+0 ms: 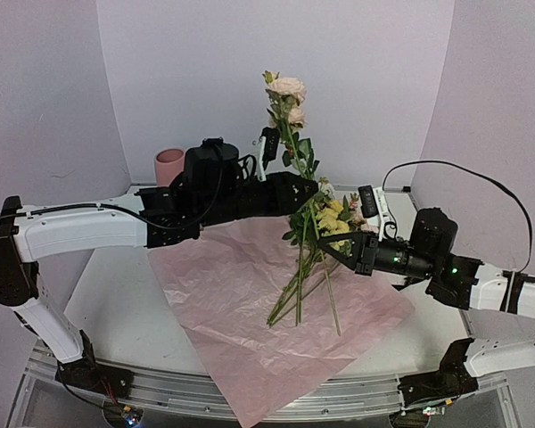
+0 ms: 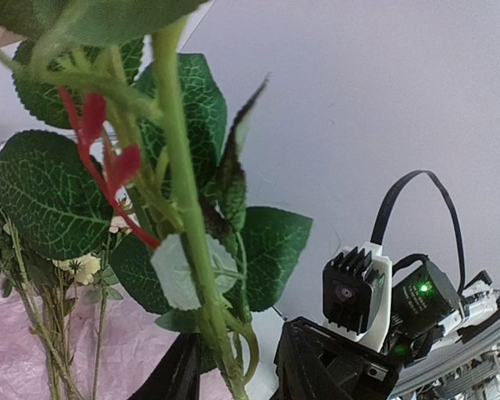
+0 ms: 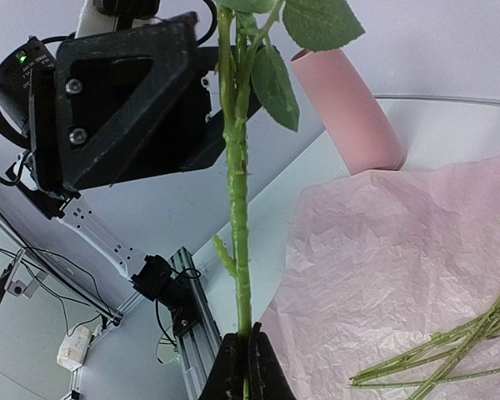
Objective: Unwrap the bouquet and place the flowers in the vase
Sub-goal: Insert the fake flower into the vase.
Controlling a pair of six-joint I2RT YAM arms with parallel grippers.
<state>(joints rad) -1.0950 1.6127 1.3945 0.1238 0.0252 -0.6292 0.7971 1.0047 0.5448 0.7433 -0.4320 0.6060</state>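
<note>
One vase [image 1: 169, 166], upright at the back left of the table [image 1: 116, 294], well apart from both pincers. One pink paper sheet [image 1: 241, 303] spread flat mid-table. Left pincer [image 2: 233, 375]: jaws partly open either side of one upright rose stem [image 3: 237, 208], gap visible on one side, not clamped. Right pincer [image 3: 243, 371]: closed tight on the same stem, lower down. Remaining flowers [image 1: 325, 223] lie on the paper, just beside the right pincer; can't count the stems.
</note>
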